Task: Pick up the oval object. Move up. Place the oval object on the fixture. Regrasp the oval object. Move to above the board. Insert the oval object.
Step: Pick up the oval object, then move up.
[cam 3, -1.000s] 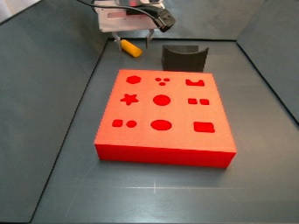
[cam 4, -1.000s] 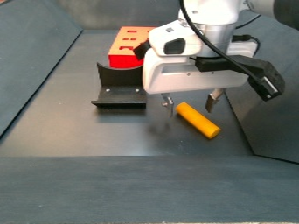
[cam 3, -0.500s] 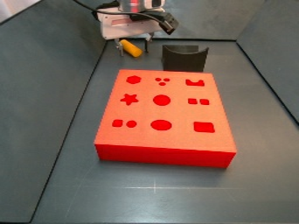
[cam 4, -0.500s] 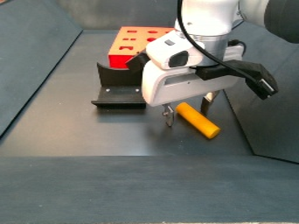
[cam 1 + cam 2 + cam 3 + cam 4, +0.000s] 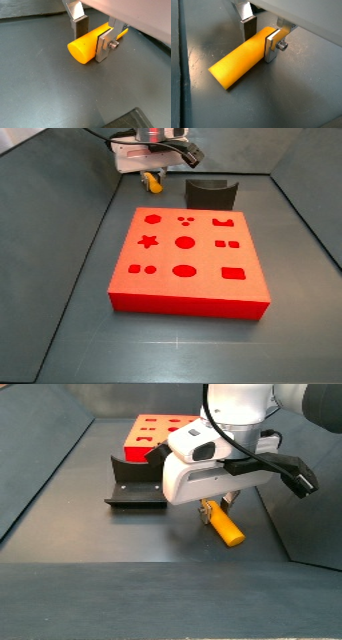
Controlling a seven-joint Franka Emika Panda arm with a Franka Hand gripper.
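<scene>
The oval object point(image 5: 83, 47) is an orange-yellow peg lying on the dark floor, also seen in a wrist view point(image 5: 238, 62). My gripper point(image 5: 92, 41) is down at floor level with its two silver fingers on either side of the peg, closed against it; it also shows in a wrist view point(image 5: 260, 42). In a side view the gripper point(image 5: 152, 176) and peg point(image 5: 151, 181) are beyond the board's point(image 5: 187, 263) far edge, left of the fixture point(image 5: 210, 194). In a side view the peg point(image 5: 225, 527) sticks out below the gripper point(image 5: 214, 509), right of the fixture point(image 5: 134, 484).
The red board point(image 5: 154, 429) lies behind the fixture in a side view. Dark tray walls point(image 5: 80, 198) rise around the floor, and one wall point(image 5: 287, 514) stands close beside the gripper.
The fingers have closed in on the peg, which has turned on the floor to line up between them. The gripper has moved down a little at the same spot.
</scene>
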